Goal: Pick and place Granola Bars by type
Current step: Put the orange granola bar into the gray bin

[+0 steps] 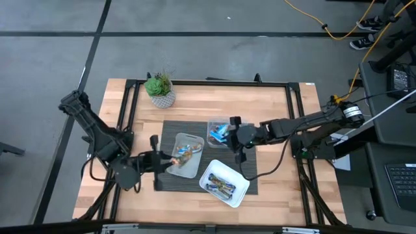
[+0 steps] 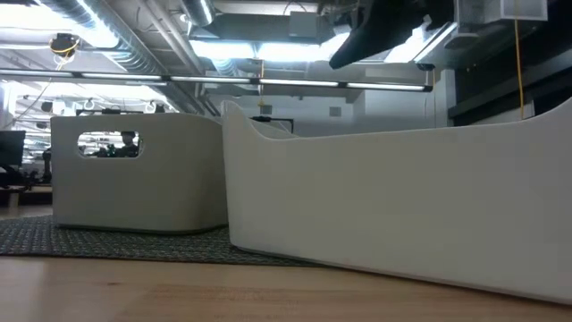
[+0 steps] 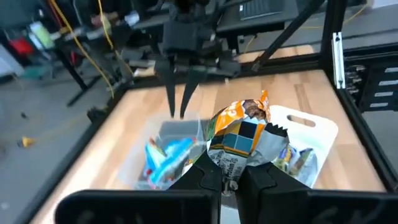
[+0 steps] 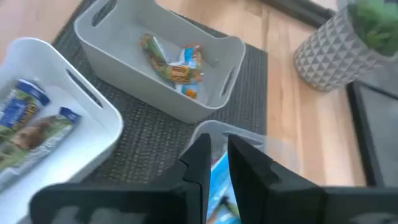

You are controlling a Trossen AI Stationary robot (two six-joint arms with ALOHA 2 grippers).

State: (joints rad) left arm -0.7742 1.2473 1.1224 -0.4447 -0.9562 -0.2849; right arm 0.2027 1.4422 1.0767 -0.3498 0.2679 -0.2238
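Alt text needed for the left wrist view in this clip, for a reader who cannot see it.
The left gripper holds a crinkled orange, blue and silver granola bar above a grey tray on the wooden table. Beyond it, the right gripper points down over a clear tray holding blue-wrapped bars.

Ceiling strip lights (image 2: 268, 45) are glaring brightly in the low view; the worktop (image 1: 273, 110) is lying evenly lit with soft shadows; wrist views are blurring slightly.
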